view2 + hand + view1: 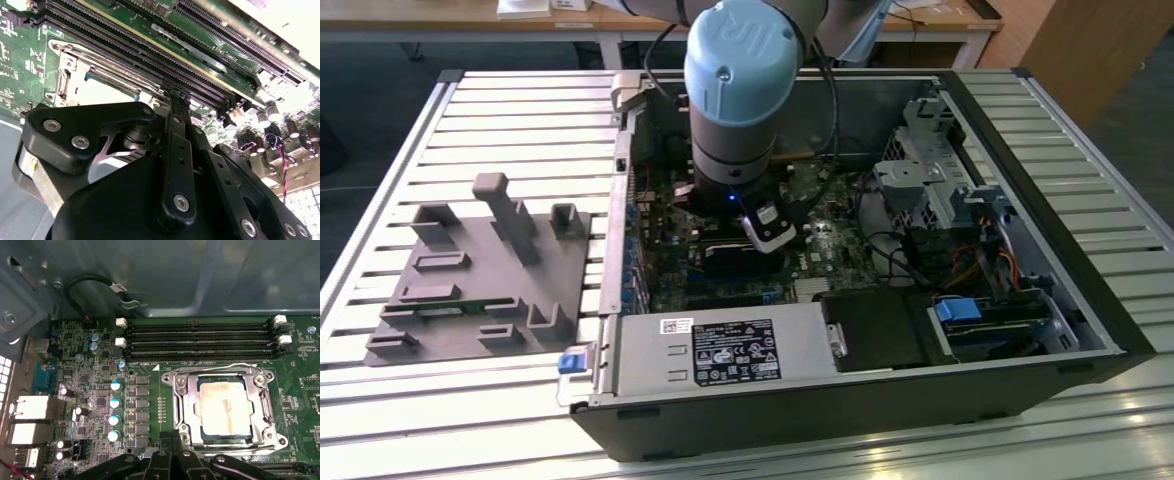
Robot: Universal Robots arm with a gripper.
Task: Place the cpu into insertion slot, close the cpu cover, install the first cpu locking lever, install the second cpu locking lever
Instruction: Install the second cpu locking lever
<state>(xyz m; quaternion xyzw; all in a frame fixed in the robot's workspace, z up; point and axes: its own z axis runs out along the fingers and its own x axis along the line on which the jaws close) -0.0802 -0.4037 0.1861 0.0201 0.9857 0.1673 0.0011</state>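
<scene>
Near edge of the computer case [854,410]: power supply box [720,352]. The arm [740,100] stood straight down just beyond it, over the board. A grey fixture [480,270] sat on the bench [1067,120], well apart on the exterior view's left.

End effector [172,440] had its fingers [175,100] pressed together, nothing visibly pinched, with the tips right at the near rim of the insertion slot [179,437].

The cpu [223,407] was already seated flat in the slot. The cover [220,374] looked to be down around it, with the chip top showing through the window. A thin lever wire [215,365] ran along the far side of the socket; couldn't tell if it was hooked.

My read: this was the lever stage. To do it well, push with the closed tips on the wire only, keep off the chip top, sweep low and follow the wire's arc until it tucks under its catch.

Room was tight. Memory slots [200,340] sat just beyond the socket, a row of capacitors [115,402] beside it, and the case wall [150,275] and a cable loop [95,282] furthest back. The open way out looked to be straight up.
</scene>
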